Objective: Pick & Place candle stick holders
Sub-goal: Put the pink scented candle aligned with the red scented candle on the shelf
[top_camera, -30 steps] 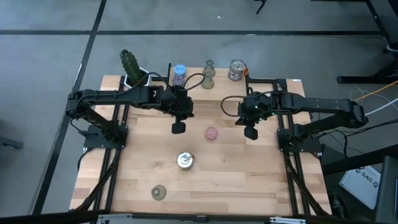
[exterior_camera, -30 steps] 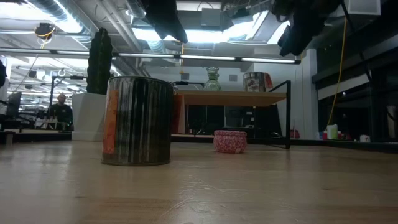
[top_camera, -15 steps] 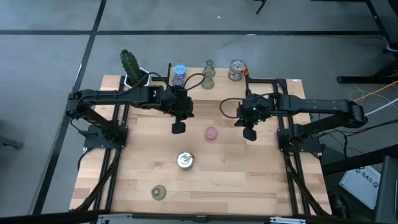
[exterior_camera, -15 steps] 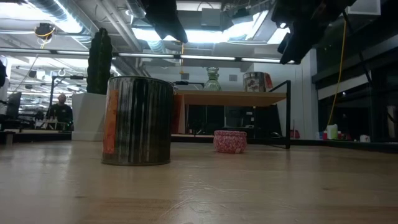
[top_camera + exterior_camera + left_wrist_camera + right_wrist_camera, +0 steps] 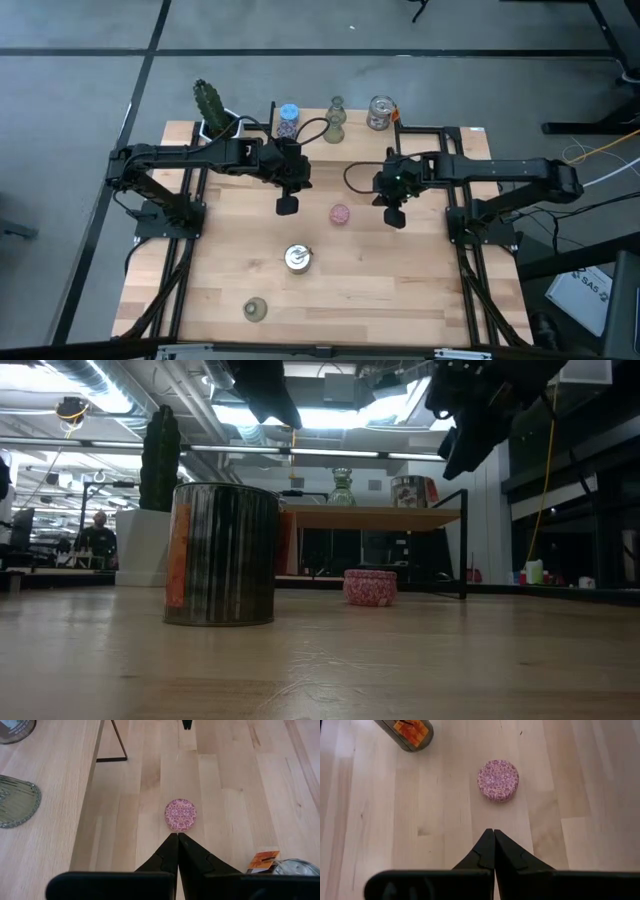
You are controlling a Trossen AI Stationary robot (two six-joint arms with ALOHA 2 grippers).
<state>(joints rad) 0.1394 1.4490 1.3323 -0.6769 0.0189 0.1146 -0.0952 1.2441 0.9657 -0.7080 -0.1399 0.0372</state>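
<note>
Right tool carried left toward pink holder, fingers clenched, nothing held. Holder sits mid-worktop between both tools. Left tool unmoved, clenched, empty. Pickup judged next; jaws must be opened first.

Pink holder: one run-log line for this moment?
pink holder: on table, untouched | left gripper: shut, empty, hovering | right gripper: shut, empty, hovering beside it

Grey floor with dark seams, bright ceiling lights, wooden shelf, distant desks
</note>
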